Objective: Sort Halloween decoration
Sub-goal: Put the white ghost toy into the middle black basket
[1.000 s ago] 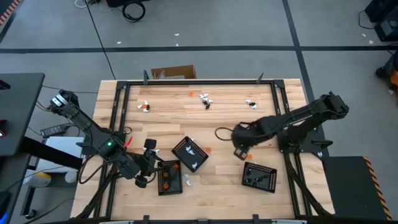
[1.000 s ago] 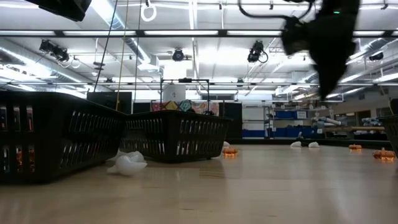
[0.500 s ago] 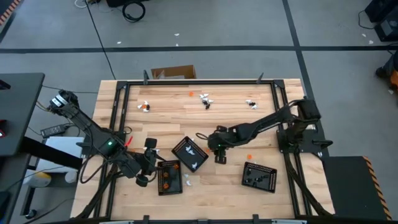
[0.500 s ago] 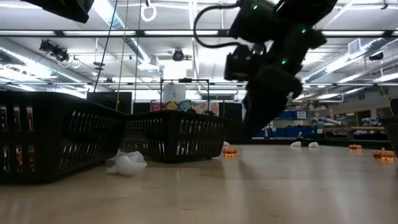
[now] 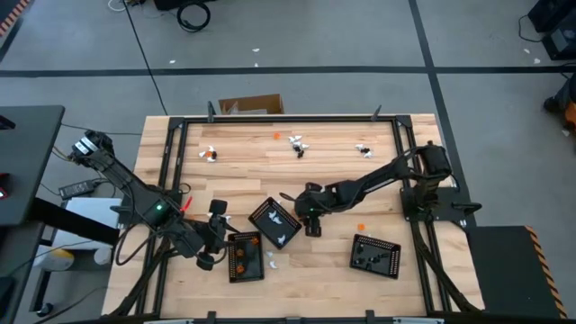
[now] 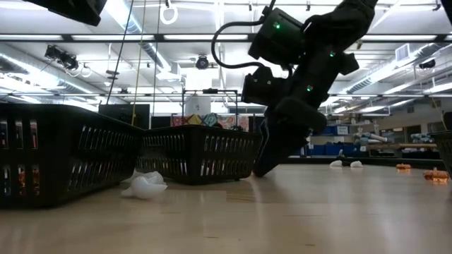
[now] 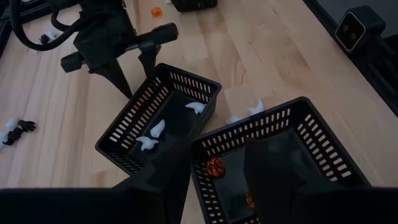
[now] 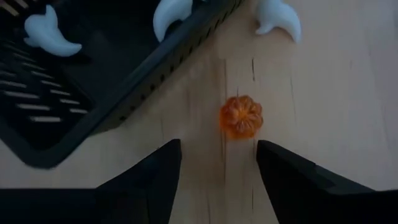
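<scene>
halloween decoration pieces lie scattered over the wooden table (image 5: 333, 171), and from left to right the scene reads like this: the left gripper (image 5: 209, 241) waits near the table's left front, just beside the tray of orange pieces (image 5: 244, 256); its wrist view looks down into that tray, and i cannot tell how its fingers stand. next comes the tray of white pieces (image 7: 163, 115), tilted askew against the orange tray's corner, with white ghosts (image 8: 51, 31) inside and a stray white piece (image 6: 145, 186) on the wood beside it, so sorting by colour is evidently partly done. just right of that tray the right gripper (image 8: 217, 168) is lowered to the table, fingers spread apart and empty, straddling an orange pumpkin (image 8: 241, 116) that sits on the bare wood close to the tray wall; the wide stance looks meant to take it in. farther right stands the tray of black pieces (image 5: 375, 254), and more unsorted pieces (image 5: 297, 144) remain along the far edge. no brand, label or writing can be read anywhere.
</scene>
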Robot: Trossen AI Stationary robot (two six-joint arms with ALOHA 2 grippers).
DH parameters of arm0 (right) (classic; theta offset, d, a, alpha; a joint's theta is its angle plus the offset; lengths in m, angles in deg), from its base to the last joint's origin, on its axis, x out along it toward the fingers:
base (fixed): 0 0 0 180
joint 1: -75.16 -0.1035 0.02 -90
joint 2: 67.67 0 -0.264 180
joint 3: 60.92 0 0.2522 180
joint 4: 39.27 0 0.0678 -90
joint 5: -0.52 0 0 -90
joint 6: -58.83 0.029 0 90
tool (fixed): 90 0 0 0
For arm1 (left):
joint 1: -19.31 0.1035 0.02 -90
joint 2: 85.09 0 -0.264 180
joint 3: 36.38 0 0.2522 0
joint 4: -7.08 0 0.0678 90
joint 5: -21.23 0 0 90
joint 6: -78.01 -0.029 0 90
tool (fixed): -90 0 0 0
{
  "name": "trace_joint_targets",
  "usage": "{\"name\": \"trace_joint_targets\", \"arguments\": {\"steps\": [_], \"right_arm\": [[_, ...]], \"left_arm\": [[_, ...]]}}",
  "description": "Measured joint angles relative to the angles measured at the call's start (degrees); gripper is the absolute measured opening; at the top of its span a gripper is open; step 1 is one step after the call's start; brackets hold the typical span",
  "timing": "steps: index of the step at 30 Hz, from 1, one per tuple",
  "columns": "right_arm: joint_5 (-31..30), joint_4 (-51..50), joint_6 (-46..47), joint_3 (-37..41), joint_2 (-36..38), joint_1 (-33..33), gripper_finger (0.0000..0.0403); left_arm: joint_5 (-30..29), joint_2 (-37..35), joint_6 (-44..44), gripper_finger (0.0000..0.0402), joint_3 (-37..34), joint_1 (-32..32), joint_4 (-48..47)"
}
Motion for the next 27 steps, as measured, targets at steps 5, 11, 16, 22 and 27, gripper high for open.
{"name": "trace_joint_targets", "arguments": {"steps": [5,11,16,22,27], "right_arm": [[-0.39,0.85,0.18,0.05,-0.04,-0.01,0.0220],[-0.60,0.28,1.43,0.12,0.37,0.01,0.0220],[-4.20,-5.76,2.76,0.31,3.34,0.16,0.0220],[-4.85,-13.72,5.13,0.27,9.02,1.71,0.0220],[-6.92,-16.37,12.42,0.23,13.56,2.38,0.0219]], "left_arm": [[0.00,0.02,0.74,0.0155,0.02,0.00,0.03],[0.00,0.02,1.46,0.0155,0.01,0.00,0.26],[-2.11,0.02,-1.92,0.0155,0.00,0.03,2.27],[-3.64,0.02,-14.50,0.0155,1.10,1.98,9.11],[-3.67,-0.11,-22.23,0.0155,8.14,4.01,8.95]]}}
